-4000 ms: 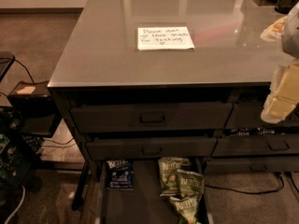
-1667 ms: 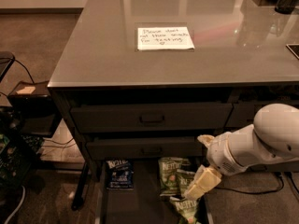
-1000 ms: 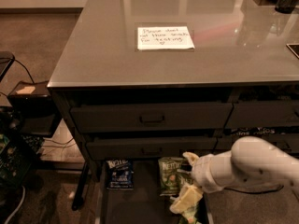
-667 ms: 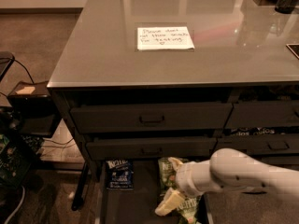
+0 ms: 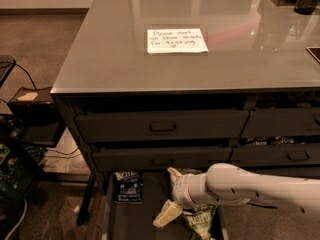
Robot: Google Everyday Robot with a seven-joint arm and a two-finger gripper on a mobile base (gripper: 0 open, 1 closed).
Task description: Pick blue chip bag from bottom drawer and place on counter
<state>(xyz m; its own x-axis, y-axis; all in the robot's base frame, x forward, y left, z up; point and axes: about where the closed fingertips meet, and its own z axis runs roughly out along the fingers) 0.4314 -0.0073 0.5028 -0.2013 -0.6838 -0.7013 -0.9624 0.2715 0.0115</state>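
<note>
Navy blue chip bag, long axis up-frame, lies lower centre, just left of the claw; claw spread, empty.

Your gripper hangs low in the camera view, a little right of centre; its two cream fingers stand spread apart, one angled up and to the left, the other down and to the left; just right of the jaws sits the ribbed white wrist; behind it, your thick white forearm runs rightward and slightly down, out of view.
</note>
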